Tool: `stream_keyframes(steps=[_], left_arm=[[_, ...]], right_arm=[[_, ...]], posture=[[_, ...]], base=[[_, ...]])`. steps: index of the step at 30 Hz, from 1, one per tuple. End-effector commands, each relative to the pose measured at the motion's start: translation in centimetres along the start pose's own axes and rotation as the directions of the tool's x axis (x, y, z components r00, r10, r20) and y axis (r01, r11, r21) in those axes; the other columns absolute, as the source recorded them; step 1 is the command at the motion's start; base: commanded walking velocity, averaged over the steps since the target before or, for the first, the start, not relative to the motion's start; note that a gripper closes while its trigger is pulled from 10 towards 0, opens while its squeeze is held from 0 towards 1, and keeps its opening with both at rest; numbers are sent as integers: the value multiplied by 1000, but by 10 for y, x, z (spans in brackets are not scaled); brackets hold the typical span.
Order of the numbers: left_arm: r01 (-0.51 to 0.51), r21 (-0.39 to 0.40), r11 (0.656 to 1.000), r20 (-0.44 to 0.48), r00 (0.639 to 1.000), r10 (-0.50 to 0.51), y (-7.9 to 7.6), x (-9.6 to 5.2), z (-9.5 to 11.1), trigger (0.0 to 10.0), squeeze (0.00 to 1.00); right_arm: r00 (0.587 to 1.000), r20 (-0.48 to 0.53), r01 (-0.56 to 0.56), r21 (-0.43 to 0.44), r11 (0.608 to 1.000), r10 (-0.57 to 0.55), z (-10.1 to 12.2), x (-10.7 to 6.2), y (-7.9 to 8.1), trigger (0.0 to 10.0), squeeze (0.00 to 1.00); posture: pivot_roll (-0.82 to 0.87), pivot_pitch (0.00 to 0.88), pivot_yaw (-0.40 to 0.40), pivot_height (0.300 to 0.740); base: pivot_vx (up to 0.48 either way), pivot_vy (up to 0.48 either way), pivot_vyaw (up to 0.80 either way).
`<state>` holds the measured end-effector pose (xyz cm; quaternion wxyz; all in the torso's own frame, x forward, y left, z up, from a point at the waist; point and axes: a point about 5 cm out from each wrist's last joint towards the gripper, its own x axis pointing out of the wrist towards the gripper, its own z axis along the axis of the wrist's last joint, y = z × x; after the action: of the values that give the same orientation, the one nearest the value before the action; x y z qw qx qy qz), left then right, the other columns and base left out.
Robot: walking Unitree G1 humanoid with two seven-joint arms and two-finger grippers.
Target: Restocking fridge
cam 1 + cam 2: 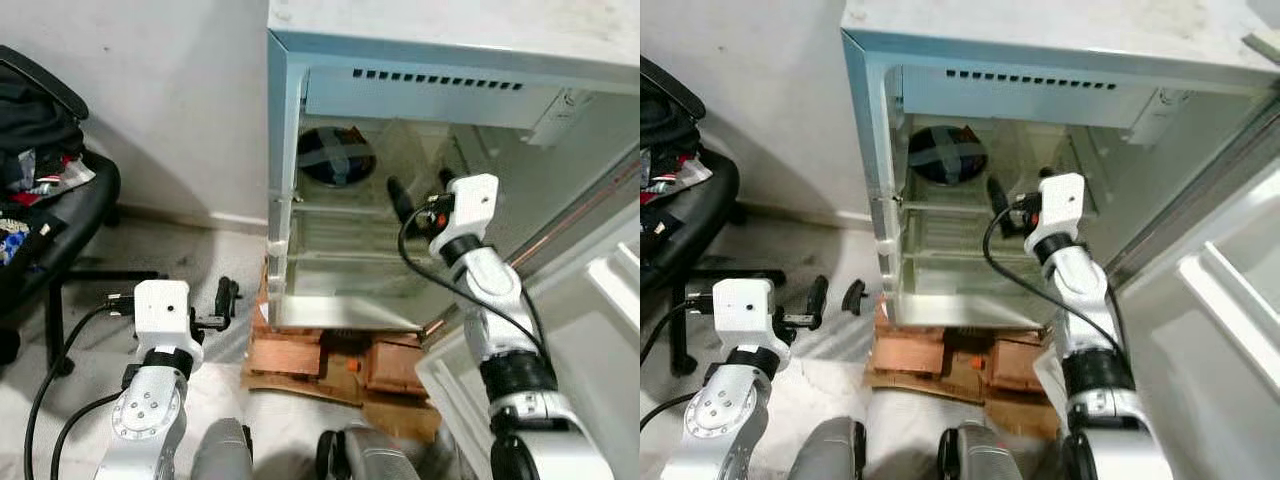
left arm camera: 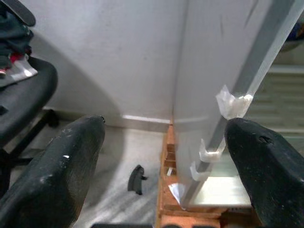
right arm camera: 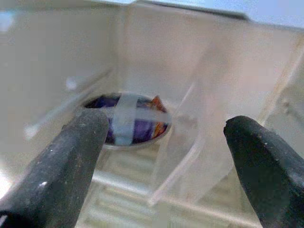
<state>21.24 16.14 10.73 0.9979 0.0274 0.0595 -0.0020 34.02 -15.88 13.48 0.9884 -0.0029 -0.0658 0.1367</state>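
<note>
the small fridge (image 1: 285, 120) stands open on a stack of bricks (image 1: 300, 355), its door (image 1: 590, 300) swung out to the right. the right gripper (image 1: 420, 195) reaches inside at upper-shelf height with its fingers spread apart and nothing between them. the one stocked thing to be seen, a dark round item crossed with pale tape (image 1: 335, 157), sits on the upper shelf (image 1: 330, 207) at the far left, apart from the gripper. the left gripper (image 1: 228, 298) hovers low outside the fridge's left wall, also spread open and empty, near a chair piled with clothes (image 1: 45, 180).

the risk from here looks like the right arm's exit: the interior is tight, and a sideways pull could knock the fingers against the shelf edge or the clear inner divider (image 3: 190, 142). a hard bump might also rock the fridge on its loose brick base. the left gripper is close to the fridge's wall and could scrape it if the robot turns.
</note>
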Motion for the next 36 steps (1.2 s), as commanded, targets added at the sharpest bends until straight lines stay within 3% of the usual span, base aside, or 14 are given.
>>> stream_keyframes(steps=[1, 8, 12, 17, 21, 27, 29, 31, 32, 33, 35, 36], left_arm=[[5, -4, 1000, -5, 1000, -5, -3, 0, -2, 10000, 0], [27, -12, 1000, -1, 1000, -27, -9, -5, -1, 10000, 0], [28, -10, 1000, -13, 1000, -28, -6, -13, -1, 10000, 0], [31, -11, 999, -40, 999, -31, -7, -24, -3, 10000, 0], [33, -16, 999, -64, 997, -34, -8, -35, -3, 10000, 0], [17, -15, 1000, -96, 995, -18, -5, -50, -1, 10000, 0], [15, -16, 1000, -102, 995, -16, -4, -53, -1, 10000, 0], [11, -21, 1000, -122, 992, -14, -5, -60, -1, 10000, 0], [11, -22, 1000, -126, 992, -14, -5, -61, -1, 10000, 0], [12, -23, 1000, -133, 991, -15, -6, -63, -1, 10000, 0], [14, -24, 1000, -141, 990, -17, -7, -67, -1, 10000, 0], [14, -25, 1000, -151, 988, -18, -8, -70, -1, 10000, 0]], right_arm=[[1000, 7, -6, 8, 1000, 6, 5, 0, 3, 10000, 992], [996, -94, 9, 88, 996, -1, -10, 7, 19, 10000, 953], [991, -134, 12, 108, 994, 3, -17, 13, 30, 10000, 859], [989, -145, 52, 125, 991, -34, -16, 20, 34, 10000, 855], [985, -161, 104, 214, 971, -70, -17, 30, 33, 10000, 851], [983, -164, 123, 249, 961, -84, -14, 40, 33, 10000, 839], [984, -158, 123, 249, 961, -85, -12, 42, 32, 10000, 753], [985, -145, 130, 283, 950, -91, -8, 47, 32, 10000, 459], [985, -143, 131, 289, 948, -93, -8, 48, 32, 10000, 459], [985, -142, 140, 301, 943, -101, -7, 50, 31, 10000, 361], [983, -144, 153, 320, 935, -112, -6, 51, 30, 10000, 345], [981, -146, 171, 314, 934, -130, -5, 53, 28, 10000, 216]], posture=[[197, 67, -89, 740], [208, 101, -85, 740], [211, 148, -83, 740], [215, 209, -85, 740], [232, 252, -90, 740], [255, 306, -93, 740], [257, 319, -93, 740], [262, 338, -95, 740], [263, 341, -95, 740], [264, 349, -95, 740], [268, 359, -95, 740], [273, 366, -95, 740]], base=[[0, 0, 0], [0, 0, 0], [0, 0, 0], [0, 0, 0], [0, 0, 0], [0, 0, 0], [0, 0, 0], [0, 0, 0], [0, 0, 0], [0, 0, 0], [0, 0, 0], [0, 0, 0]])
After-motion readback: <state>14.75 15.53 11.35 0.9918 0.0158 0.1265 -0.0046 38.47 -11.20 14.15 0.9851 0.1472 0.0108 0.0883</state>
